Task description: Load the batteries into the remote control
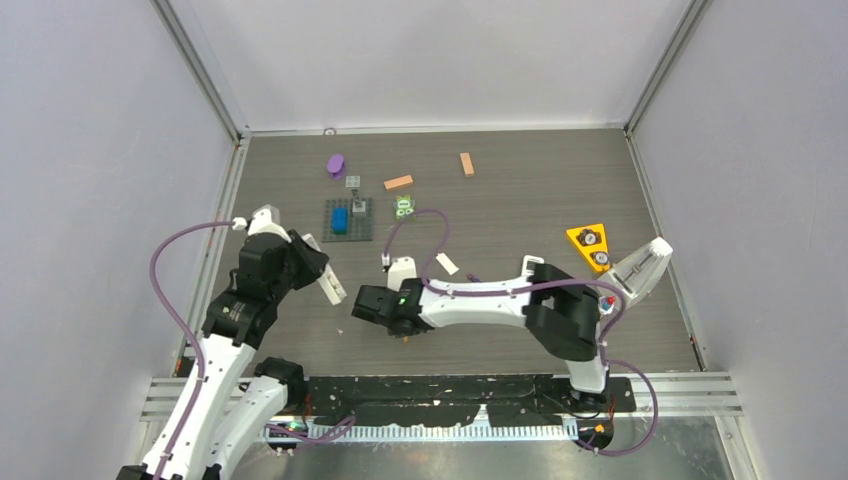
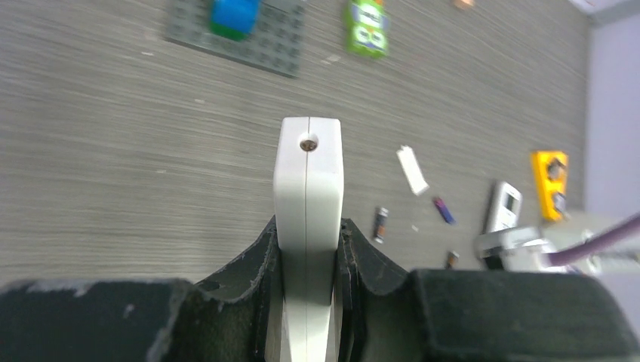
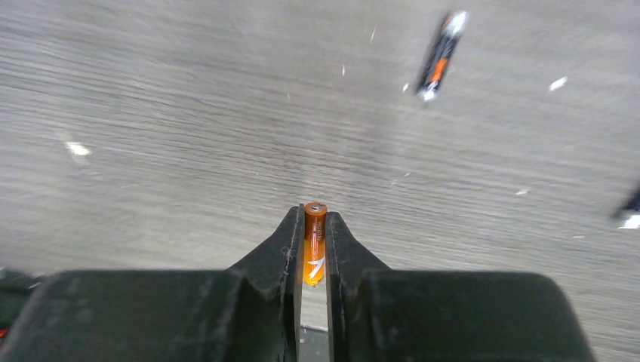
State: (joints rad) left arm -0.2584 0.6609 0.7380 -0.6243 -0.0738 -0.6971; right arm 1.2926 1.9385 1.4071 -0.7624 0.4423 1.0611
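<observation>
My left gripper [image 2: 308, 226] is shut on a white remote control [image 2: 308, 173], held edge-on with a screw hole at its far end. In the top view this gripper [image 1: 318, 272] holds the remote [image 1: 333, 289] left of centre. My right gripper [image 3: 315, 219] is shut on the orange battery [image 3: 315, 245], which stands between the pads; in the top view it [image 1: 362, 303] is just right of the remote. A dark battery [image 2: 380, 224] and the purple battery [image 2: 444, 210] lie on the table. A dark battery [image 3: 440, 54] also shows in the right wrist view.
A white battery cover [image 1: 447, 263] lies mid-table. A grey baseplate [image 1: 360, 225] with a blue brick, a purple piece [image 1: 336, 165], two orange-tan blocks [image 1: 398, 182], a green item [image 1: 403, 207], a yellow triangle [image 1: 590, 245] and a white device [image 1: 640, 268] lie around.
</observation>
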